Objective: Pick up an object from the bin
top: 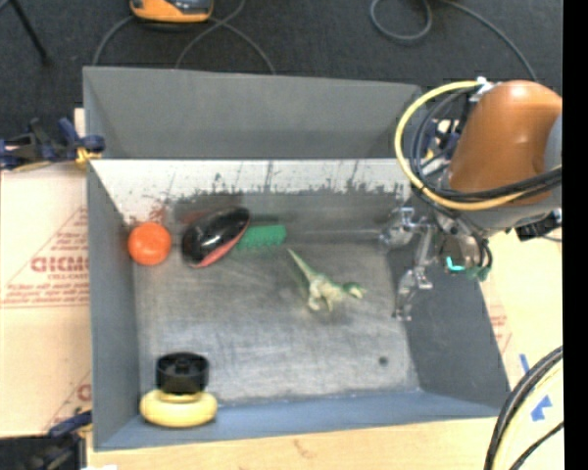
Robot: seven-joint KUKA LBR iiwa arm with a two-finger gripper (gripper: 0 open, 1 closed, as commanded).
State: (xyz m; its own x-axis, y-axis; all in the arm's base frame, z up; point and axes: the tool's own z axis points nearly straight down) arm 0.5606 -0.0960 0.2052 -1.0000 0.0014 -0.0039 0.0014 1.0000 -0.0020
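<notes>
My gripper (404,262) hangs near the bin's right wall, its two metal fingers spread apart with nothing between them. A small green and cream toy dinosaur (322,286) lies on the bin floor just left of the fingers, a short gap away. Farther left along the back wall rests a black computer mouse with a red edge (215,235), with a green block (263,235) touching its right side.
An orange ball (149,244) sits at the back left. A yellow ring with a black cap (179,394) lies in the front left corner. The arm's orange cover and cables hang over the bin's right rim.
</notes>
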